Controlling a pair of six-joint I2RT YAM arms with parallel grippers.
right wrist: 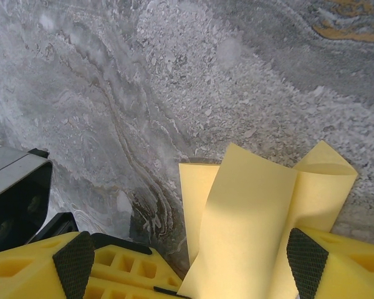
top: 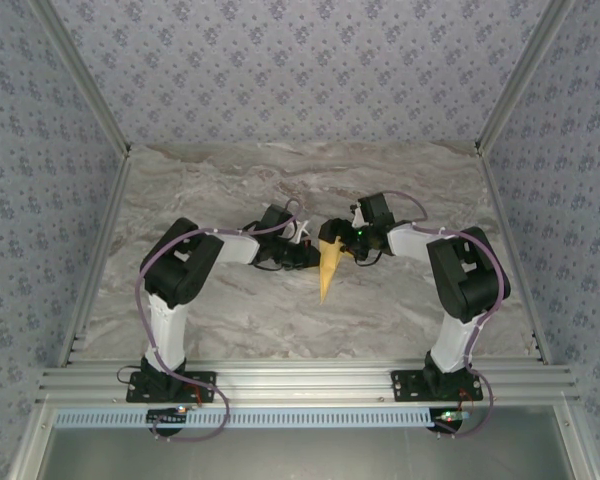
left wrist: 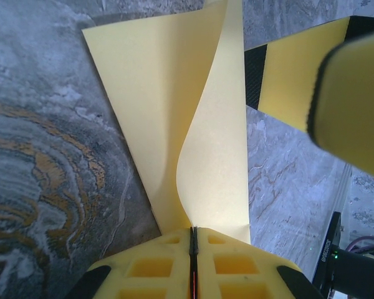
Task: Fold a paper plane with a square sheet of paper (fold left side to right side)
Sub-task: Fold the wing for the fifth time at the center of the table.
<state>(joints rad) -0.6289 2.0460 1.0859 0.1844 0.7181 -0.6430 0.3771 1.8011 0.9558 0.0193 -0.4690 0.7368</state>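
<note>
- Yellow-orange paper plane (top: pixel 327 268), a thin creased sheet folded to a narrow pointed wedge, lies at the middle of the grey marbled table (top: pixel 230 310), between both claws.
- Left gripper (left wrist: pixel 195 240) is clenched on the paper's near edge, with one flap curling upward.
- Right gripper (right wrist: pixel 191 260) is spread wide with the flaps between its fingers, gripping nothing.
- My advice: hold the left pinch firm, carry the raised flap rightward, match the edges, then press the crease.
</note>
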